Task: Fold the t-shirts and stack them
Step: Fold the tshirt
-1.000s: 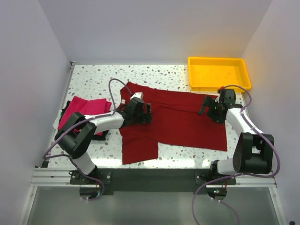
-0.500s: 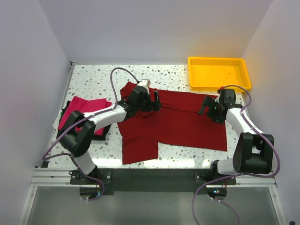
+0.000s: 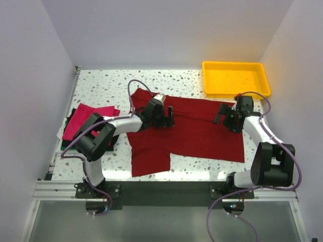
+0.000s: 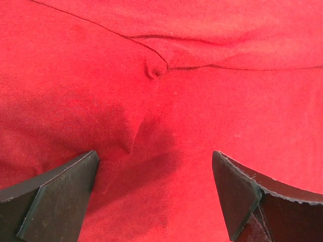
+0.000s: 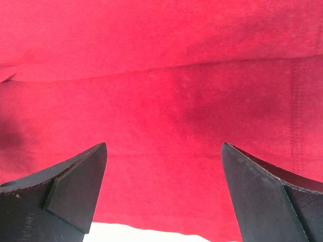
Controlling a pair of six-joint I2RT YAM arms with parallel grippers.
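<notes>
- We look down on a speckled bench (image 3: 101, 85) between white walls, with a yellow tray (image 3: 234, 63) at the far right corner.
- Our left end effector (image 3: 169, 117) gapes wide and empty, low over a crease in the crimson t-shirt (image 3: 197, 133).
- The right end effector (image 3: 222, 115) is equally wide and empty at the shirt's far right edge.
- That shirt lies spread mid-bench with only its far side folded in, so we judge folding has barely begun.
- The magenta-pink t-shirt (image 3: 88, 117) sits folded at the left.
- Both arms reach inward with elbows bent.

I operate in a laboratory robot cell, as shown by plain white enclosure walls (image 3: 166, 30), a speckled table (image 3: 101, 83) and an aluminium mounting rail (image 3: 53, 189).
</notes>
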